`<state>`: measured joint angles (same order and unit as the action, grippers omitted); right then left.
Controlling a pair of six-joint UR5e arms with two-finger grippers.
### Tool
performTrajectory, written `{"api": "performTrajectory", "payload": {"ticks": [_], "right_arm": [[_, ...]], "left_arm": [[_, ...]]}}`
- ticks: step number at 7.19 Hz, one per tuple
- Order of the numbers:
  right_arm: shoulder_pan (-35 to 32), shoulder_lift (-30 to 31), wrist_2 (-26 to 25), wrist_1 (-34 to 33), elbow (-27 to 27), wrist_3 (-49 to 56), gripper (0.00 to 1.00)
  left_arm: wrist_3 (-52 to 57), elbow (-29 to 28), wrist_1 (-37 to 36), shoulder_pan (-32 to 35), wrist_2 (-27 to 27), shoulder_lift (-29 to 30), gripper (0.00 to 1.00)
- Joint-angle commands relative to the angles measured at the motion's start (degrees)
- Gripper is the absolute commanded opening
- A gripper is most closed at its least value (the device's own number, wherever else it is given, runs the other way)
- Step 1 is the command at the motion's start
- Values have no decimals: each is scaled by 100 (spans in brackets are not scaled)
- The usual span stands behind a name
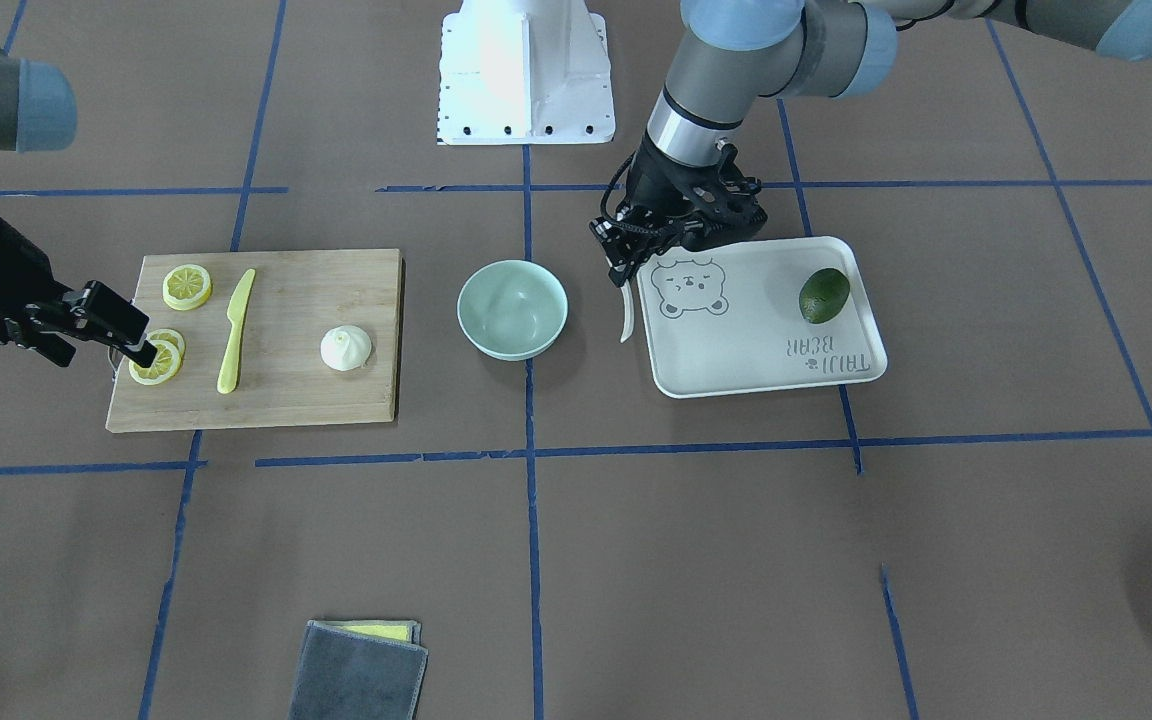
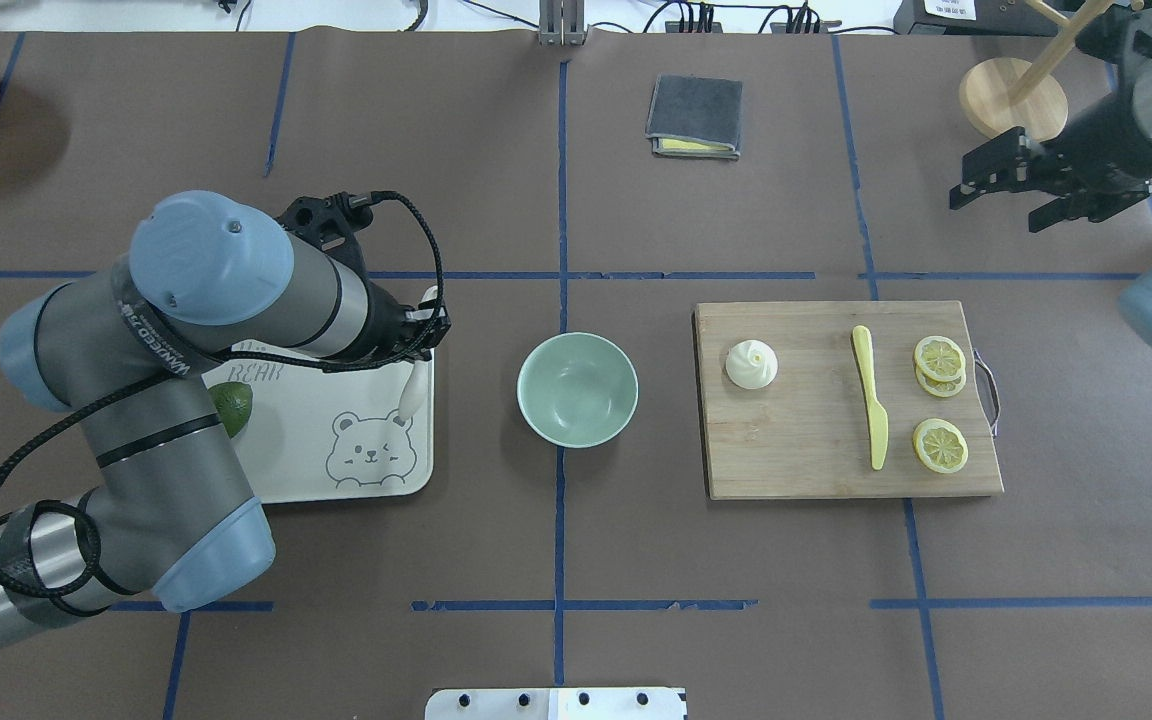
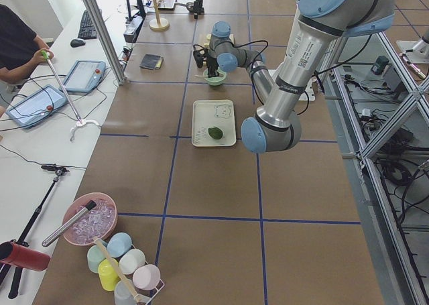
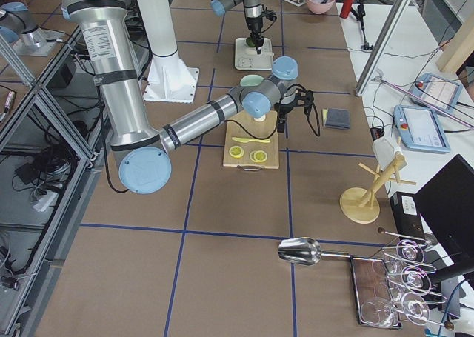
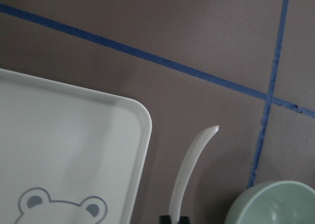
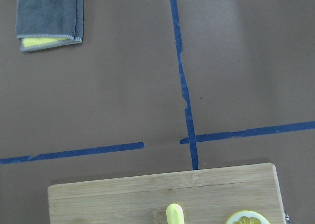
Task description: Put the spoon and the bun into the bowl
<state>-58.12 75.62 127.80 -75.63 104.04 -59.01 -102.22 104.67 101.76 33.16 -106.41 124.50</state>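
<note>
My left gripper [image 1: 622, 272] is shut on the middle of the off-white spoon [image 1: 626, 315], which hangs between the bear tray and the mint-green bowl [image 1: 513, 308]. The spoon also shows in the overhead view [image 2: 415, 392] and in the left wrist view [image 5: 189, 167]. The bowl [image 2: 577, 390] is empty. The white bun [image 1: 345, 348] sits on the wooden cutting board [image 1: 306, 300], shown too in the overhead view [image 2: 751, 363]. My right gripper [image 2: 998, 195] looks open and empty, hovering off the board's far outer corner, well away from the bun.
A yellow knife [image 2: 871, 405] and lemon slices [image 2: 939, 445] lie on the board. A dark green avocado [image 1: 824, 294] lies on the white bear tray [image 1: 756, 345]. A folded grey cloth [image 2: 694, 115] lies at the far side. A wooden stand [image 2: 1011, 95] is near the right arm.
</note>
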Motion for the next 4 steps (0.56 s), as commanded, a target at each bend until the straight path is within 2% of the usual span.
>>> {"api": "performTrajectory", "payload": {"ticks": [1, 3, 4], "right_arm": [[808, -256, -674, 5, 29, -600, 100], [1441, -363, -1272, 5, 29, -970, 100], [1636, -407, -1423, 5, 29, -1041, 100]], "left_arm": [[-1174, -491, 691, -20, 15, 381, 0], [-1939, -893, 1291, -29, 110, 547, 0], [-2177, -1296, 1554, -177, 607, 714, 0]]}}
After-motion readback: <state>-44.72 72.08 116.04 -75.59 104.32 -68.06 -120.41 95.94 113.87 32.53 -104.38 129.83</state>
